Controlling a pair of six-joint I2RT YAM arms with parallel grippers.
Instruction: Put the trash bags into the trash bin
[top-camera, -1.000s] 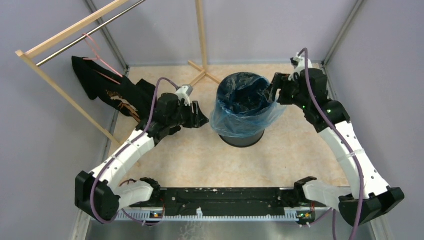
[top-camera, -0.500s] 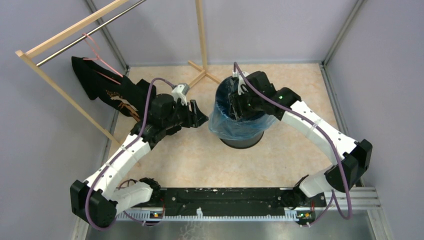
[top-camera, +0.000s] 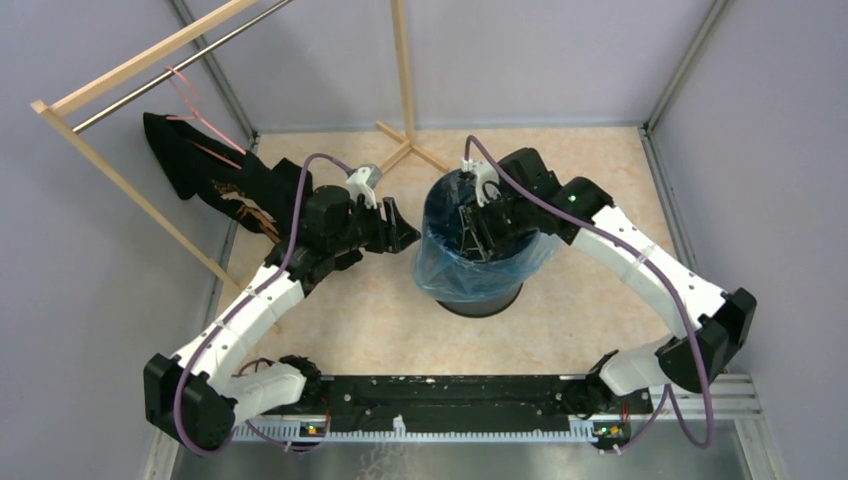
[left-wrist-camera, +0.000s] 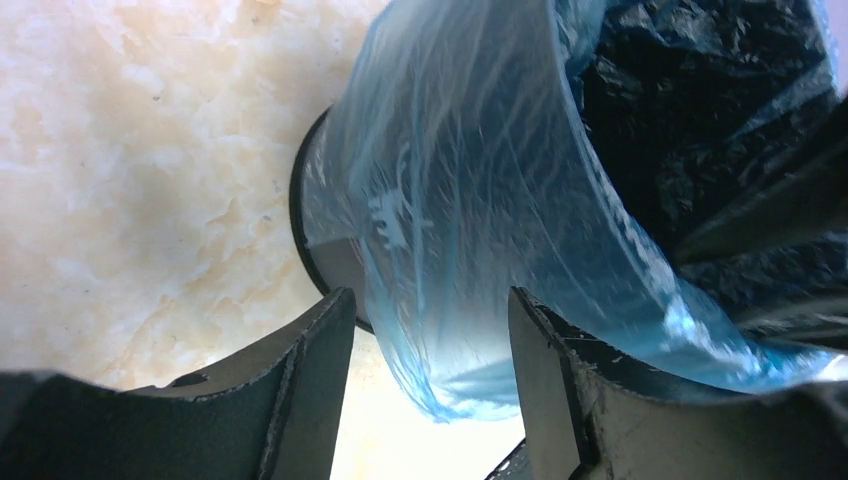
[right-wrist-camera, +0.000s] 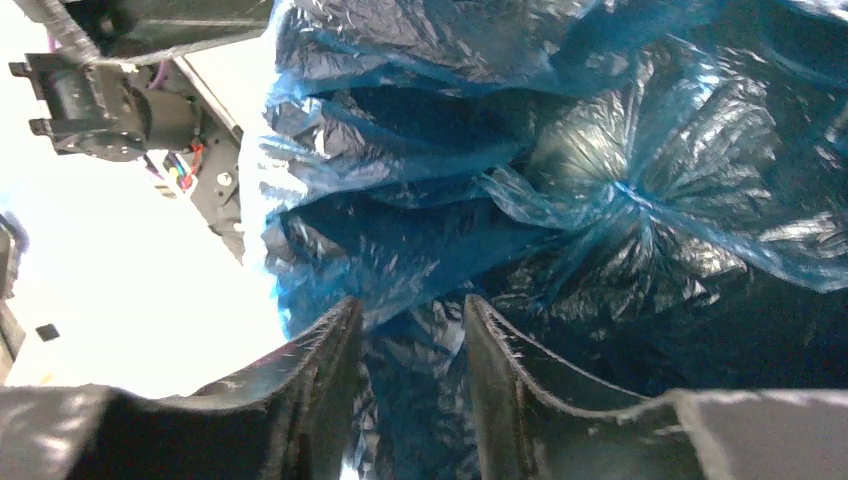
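The dark trash bin (top-camera: 487, 298) stands mid-table. The light-blue trash bag (top-camera: 440, 262) lines it, its edge folded out over the rim and hanging down the sides. My left gripper (top-camera: 408, 232) is open just left of the bin. In the left wrist view the bag's hanging edge (left-wrist-camera: 450, 250) lies in front of and partly between the open fingers of that gripper (left-wrist-camera: 430, 345), beside the bin wall (left-wrist-camera: 330, 255). My right gripper (top-camera: 472, 232) reaches down inside the bin. In the right wrist view its gripper (right-wrist-camera: 410, 330) is open, surrounded by crumpled bag film (right-wrist-camera: 600, 200).
A wooden clothes rack (top-camera: 130, 70) stands at the back left with a black garment (top-camera: 215, 180) on a pink hanger. Its wooden foot (top-camera: 405, 150) lies behind the bin. Enclosure walls close off the table's sides. The arms' base rail (top-camera: 450, 392) runs along the near edge.
My right arm swung from the bin's far right rim over the opening and down into the bag. The left gripper stayed beside the bin. The bin shifted slightly left.
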